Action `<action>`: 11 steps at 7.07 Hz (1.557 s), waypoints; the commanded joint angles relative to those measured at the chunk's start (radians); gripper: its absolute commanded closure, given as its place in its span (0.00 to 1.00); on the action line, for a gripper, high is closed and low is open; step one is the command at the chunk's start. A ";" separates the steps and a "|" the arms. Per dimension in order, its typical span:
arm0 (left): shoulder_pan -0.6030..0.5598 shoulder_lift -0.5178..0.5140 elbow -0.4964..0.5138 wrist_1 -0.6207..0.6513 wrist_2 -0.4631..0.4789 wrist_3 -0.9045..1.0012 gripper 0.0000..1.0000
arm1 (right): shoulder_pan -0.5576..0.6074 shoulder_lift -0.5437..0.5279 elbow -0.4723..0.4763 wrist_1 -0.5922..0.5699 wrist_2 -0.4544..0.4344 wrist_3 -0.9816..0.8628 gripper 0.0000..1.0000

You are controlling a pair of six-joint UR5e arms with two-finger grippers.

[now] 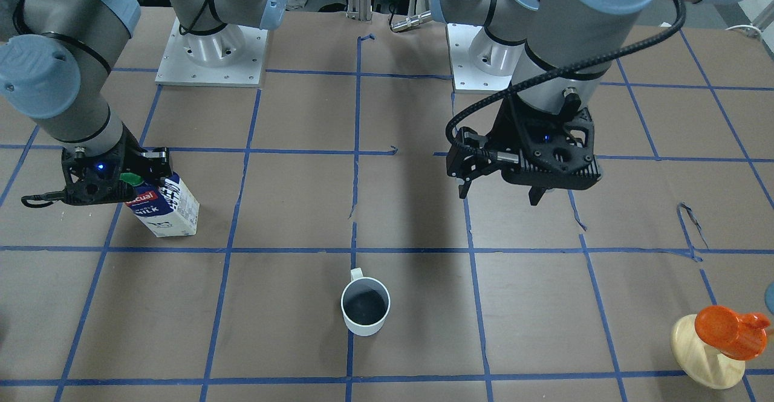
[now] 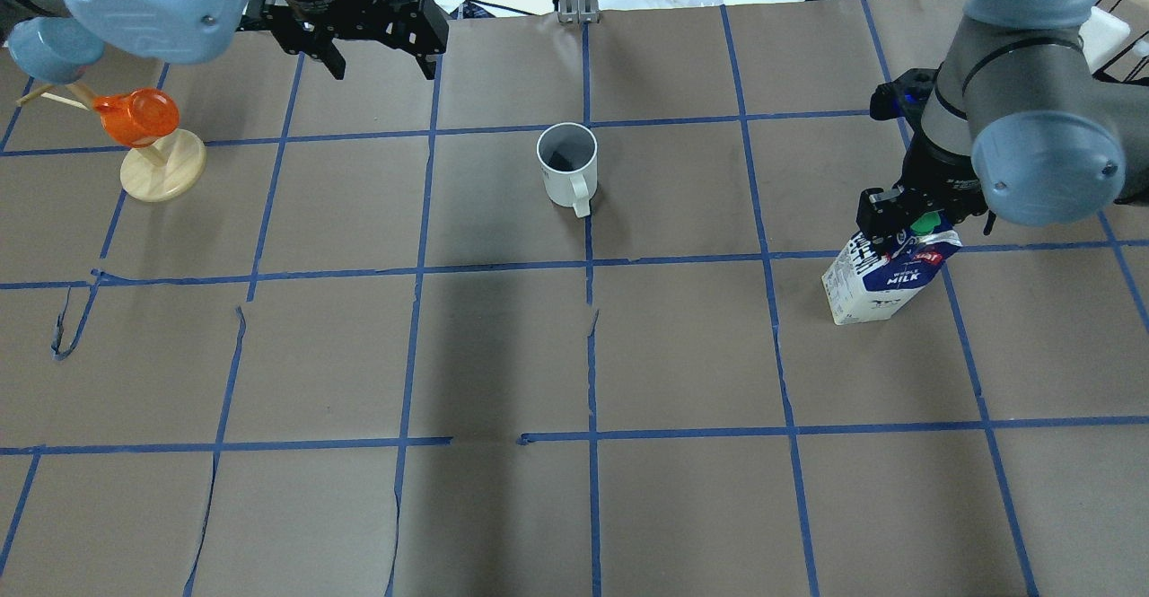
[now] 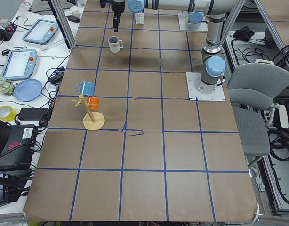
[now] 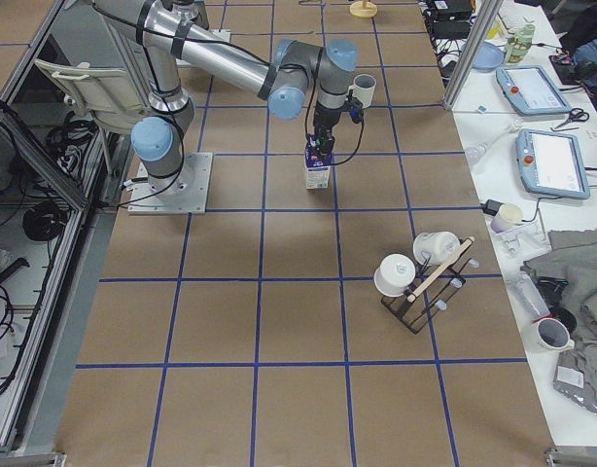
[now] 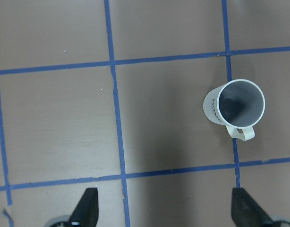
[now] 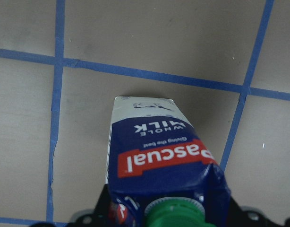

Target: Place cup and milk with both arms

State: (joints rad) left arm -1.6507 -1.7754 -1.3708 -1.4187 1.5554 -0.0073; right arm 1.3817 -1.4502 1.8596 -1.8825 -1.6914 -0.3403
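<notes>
**Right gripper.** The right gripper [image 2: 907,220] is pinching the top of the milk [image 2: 884,278], with 1 finger on each side of the gable at the green cap end. The right wrist view looks straight down the carton [image 6: 164,161], red label uppermost. The carton is on the right side of the table [image 2: 682,355], inside 1 taped square and just beside a blue tape line. The views do not settle whether its base rests on the paper.

**Left gripper.** The left gripper [image 1: 502,193] hangs above the table with its 2 fingers spread wide and nothing between them. In the left wrist view both fingertips [image 5: 86,210] show at the lower edge over bare paper.

**Cup.** The cup [image 2: 567,166] stands upright on the centre tape line, in the far half of the table, with its handle towards the robot. It lies to the right of the left gripper and well apart from the milk.

**Surroundings.** An orange cup [image 2: 135,117] hangs on a wooden stand [image 2: 162,175] at the far left (not a task item).
</notes>
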 commanded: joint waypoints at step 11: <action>0.061 0.059 -0.033 -0.011 0.008 0.009 0.00 | 0.359 0.386 -0.582 0.132 0.153 0.516 0.76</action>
State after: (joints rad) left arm -1.5898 -1.7186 -1.4035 -1.4297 1.5613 0.0016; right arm 1.6905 -1.0898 1.2914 -1.7355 -1.5416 0.1130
